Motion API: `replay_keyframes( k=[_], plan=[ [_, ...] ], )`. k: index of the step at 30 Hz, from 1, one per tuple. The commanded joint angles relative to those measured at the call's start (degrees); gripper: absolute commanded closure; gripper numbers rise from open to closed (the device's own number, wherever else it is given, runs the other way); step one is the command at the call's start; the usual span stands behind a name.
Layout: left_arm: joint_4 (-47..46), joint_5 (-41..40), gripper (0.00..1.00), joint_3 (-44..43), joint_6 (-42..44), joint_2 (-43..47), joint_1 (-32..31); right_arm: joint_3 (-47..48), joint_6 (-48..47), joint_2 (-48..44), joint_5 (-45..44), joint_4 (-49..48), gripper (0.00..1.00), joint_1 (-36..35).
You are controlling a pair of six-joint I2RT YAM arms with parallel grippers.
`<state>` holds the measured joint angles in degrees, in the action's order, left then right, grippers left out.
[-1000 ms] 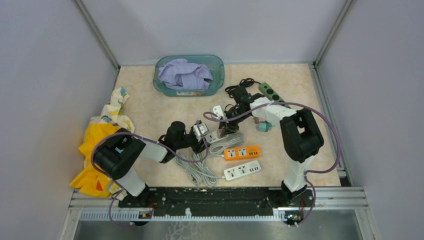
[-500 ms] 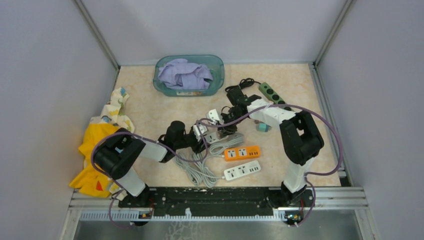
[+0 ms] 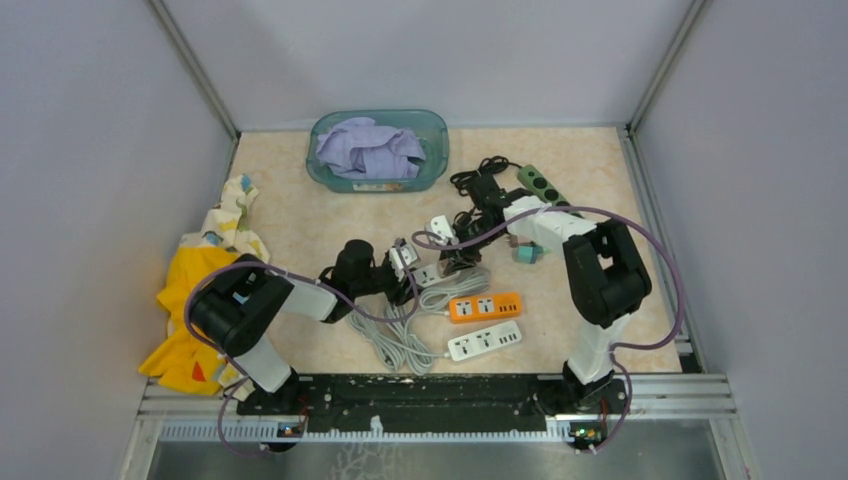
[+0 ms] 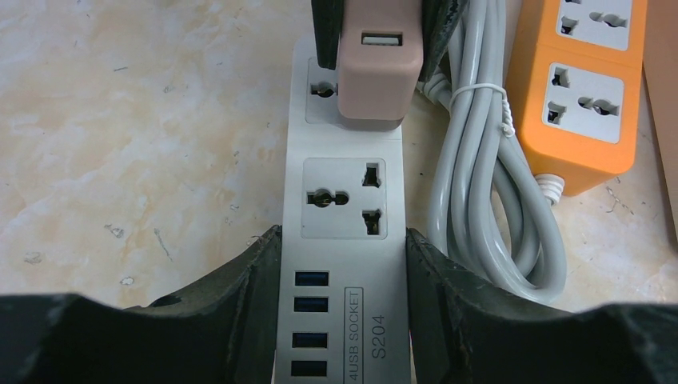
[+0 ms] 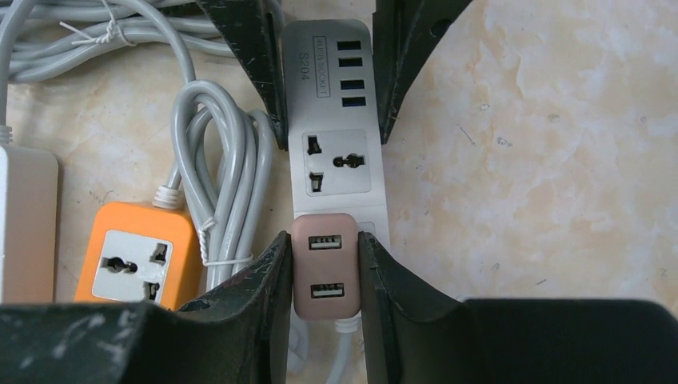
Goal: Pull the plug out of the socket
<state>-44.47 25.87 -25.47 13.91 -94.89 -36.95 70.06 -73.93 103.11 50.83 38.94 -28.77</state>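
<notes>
Right gripper clamped the plug, left gripper pinned the strip by its USB end. Strip ran lengthwise between them; pull looked straight off its face.

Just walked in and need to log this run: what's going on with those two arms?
Both arms are working on one white power strip lying among other strips and cables. The left gripper clamps the strip's sides near its USB end, apparently to steady it. The right gripper is shut on the pink plug at the strip's other end. The plug looks seated in its socket, not yet pulled out.
</notes>
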Motion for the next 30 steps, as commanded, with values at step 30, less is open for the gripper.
replay_keyframes(
  k=[30],
  plan=[
    [6.7, 0.1, 1.00, -0.7, -5.1, -1.4, 0.2, -3.7, 13.6, -6.6, 7.4, -13.0, 1.00, -5.0]
  ],
)
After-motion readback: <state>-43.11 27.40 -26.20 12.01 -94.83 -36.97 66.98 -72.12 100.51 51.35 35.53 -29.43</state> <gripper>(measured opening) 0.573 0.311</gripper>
